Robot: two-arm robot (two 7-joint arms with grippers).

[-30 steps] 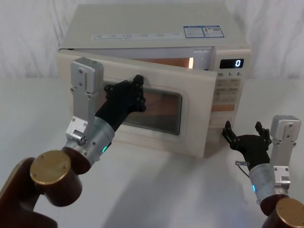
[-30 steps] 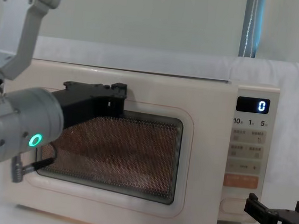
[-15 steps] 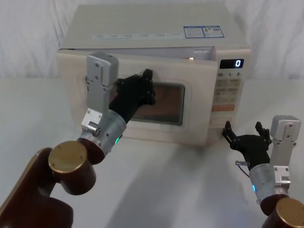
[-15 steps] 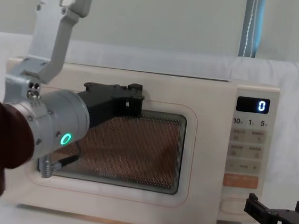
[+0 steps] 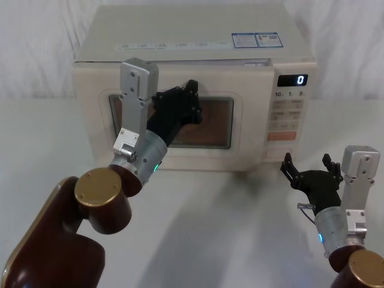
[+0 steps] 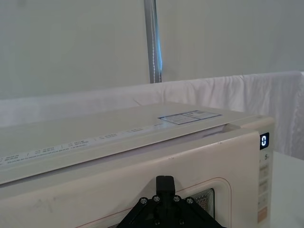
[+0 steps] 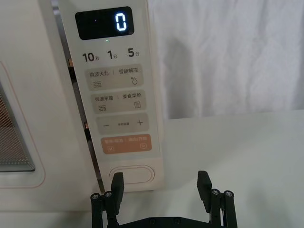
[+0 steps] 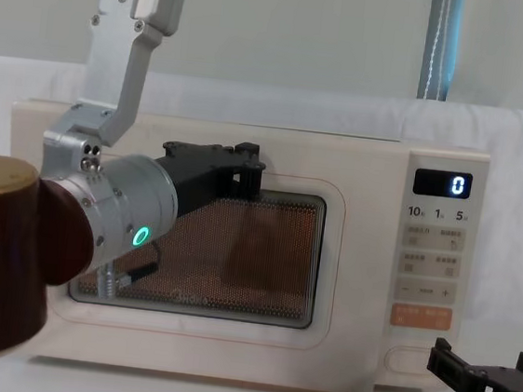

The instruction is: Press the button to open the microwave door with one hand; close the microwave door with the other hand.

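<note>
Left gripper (image 5: 191, 99) presses against the door (image 5: 240, 129), right at the window's top edge; its fingers, I cannot tell. Door sits flush. Right gripper (image 7: 161, 187) hovers, fingers spread, facing the button (image 7: 132, 174) low on the panel.

a white cloth-covered table (image 5: 228, 228) carries the cream microwave (image 5: 198, 48).

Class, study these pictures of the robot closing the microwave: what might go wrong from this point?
1. The left gripper presses the microwave door near its top edge; the left wrist view hints a gap remains, so it may not latch.
2. The right gripper, open, hovers right before the button; a nudge forward could pop the door open.
</note>
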